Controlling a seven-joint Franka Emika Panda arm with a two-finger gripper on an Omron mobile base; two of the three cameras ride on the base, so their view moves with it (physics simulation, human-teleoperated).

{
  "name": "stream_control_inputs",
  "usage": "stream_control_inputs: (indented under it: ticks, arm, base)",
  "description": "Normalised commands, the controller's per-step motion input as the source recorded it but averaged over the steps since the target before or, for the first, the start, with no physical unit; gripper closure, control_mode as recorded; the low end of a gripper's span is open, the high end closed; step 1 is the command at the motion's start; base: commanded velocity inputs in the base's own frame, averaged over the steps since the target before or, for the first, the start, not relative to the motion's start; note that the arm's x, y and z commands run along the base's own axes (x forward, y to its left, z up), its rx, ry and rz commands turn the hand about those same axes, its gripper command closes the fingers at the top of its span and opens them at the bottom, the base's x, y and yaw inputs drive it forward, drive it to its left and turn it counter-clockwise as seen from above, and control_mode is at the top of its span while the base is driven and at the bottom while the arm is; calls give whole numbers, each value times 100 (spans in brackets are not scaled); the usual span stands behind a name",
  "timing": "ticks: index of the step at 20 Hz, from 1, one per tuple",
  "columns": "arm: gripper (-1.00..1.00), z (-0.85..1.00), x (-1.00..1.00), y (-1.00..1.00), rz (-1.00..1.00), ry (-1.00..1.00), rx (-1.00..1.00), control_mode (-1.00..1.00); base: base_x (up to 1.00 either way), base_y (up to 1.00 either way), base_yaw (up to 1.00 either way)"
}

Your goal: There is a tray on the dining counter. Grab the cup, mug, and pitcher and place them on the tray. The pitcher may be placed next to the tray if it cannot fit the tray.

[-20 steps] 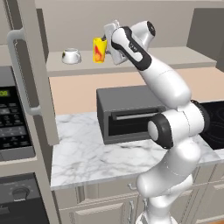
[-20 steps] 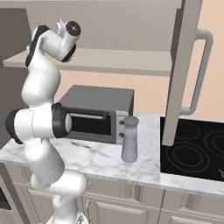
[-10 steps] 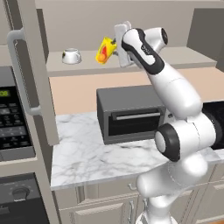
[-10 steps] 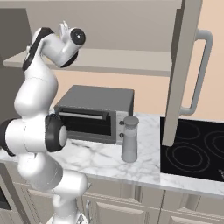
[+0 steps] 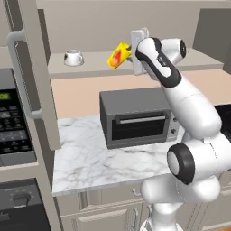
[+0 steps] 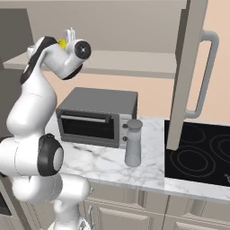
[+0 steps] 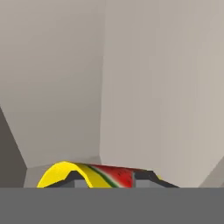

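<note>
Gripping cup (image 5: 119, 55) (tilted), end effector (image 5: 131, 54) closed

the cup (image 5: 119, 55), yellow with a red-orange design, hangs tilted above the shelf, its top leaning toward two o'clock in the left base view. the mug (image 5: 73, 57), squat and white, sits upright on that shelf at nine o'clock from the cup. the pitcher (image 6: 133, 143), tall and grey-silver, stands upright on the marble counter.
</note>
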Motion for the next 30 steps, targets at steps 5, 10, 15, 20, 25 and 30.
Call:
stream_control_inputs:
  ticks: [5, 10, 15, 20, 25, 30]
  arm:
    - [100, 0, -53, -50, -6, 0, 0, -100]
    - [100, 0, -77, -51, -7, 0, -1, -100]
    - [100, 0, -86, -43, -7, 3, -4, -100]
    - [100, 0, -88, -25, -4, 13, -14, -100]
    - [100, 0, -81, -2, 0, 20, -33, -100]
    - [100, 0, -64, 0, 0, 23, -32, -100]
  base:
    - [0, 0, 0]
    - [0, 0, 0]
    - [0, 0, 0]
    - [0, 0, 0]
    - [0, 0, 0]
    - [0, 0, 0]
